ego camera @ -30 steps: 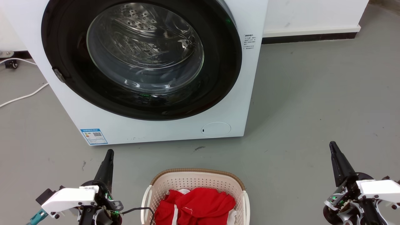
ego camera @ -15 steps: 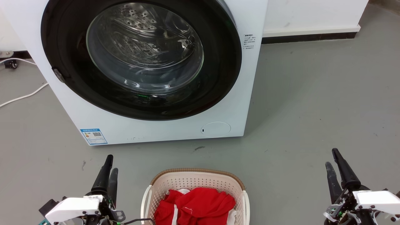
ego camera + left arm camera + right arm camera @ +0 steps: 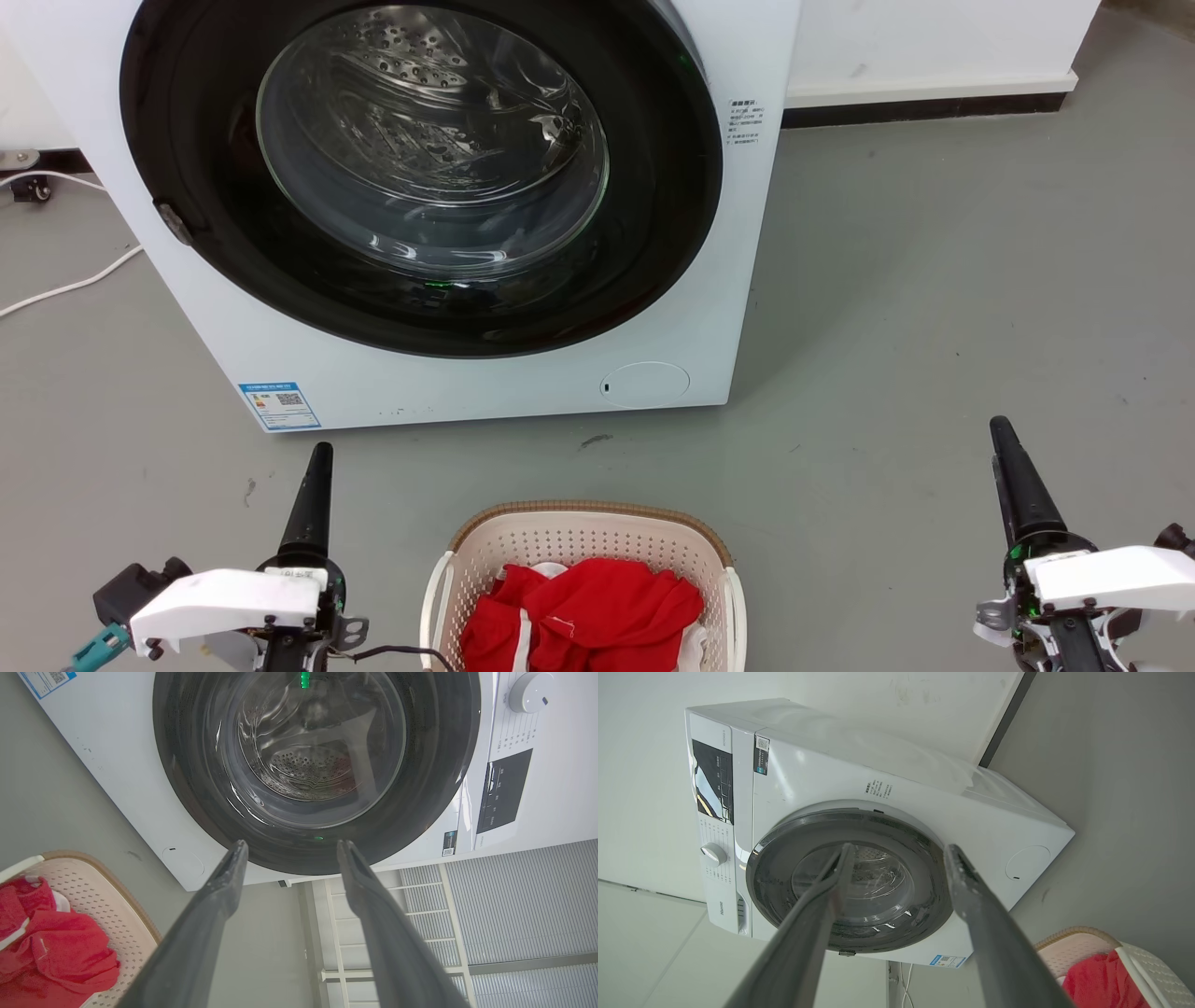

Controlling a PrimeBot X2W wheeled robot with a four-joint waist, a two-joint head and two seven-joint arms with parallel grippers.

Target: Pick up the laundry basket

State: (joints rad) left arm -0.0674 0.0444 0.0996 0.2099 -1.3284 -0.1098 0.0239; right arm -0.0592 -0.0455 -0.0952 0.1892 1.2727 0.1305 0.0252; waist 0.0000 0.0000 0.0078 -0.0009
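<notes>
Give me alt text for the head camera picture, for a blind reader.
A cream laundry basket holding red clothes sits on the grey floor before a white washing machine. The left hand and right hand hover either side, touching nothing.

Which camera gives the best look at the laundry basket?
The head view: the laundry basket sits bottom centre, its far rim and both sides visible. The left wrist view catches one corner at lower left; the right wrist view, one at lower right.
</notes>
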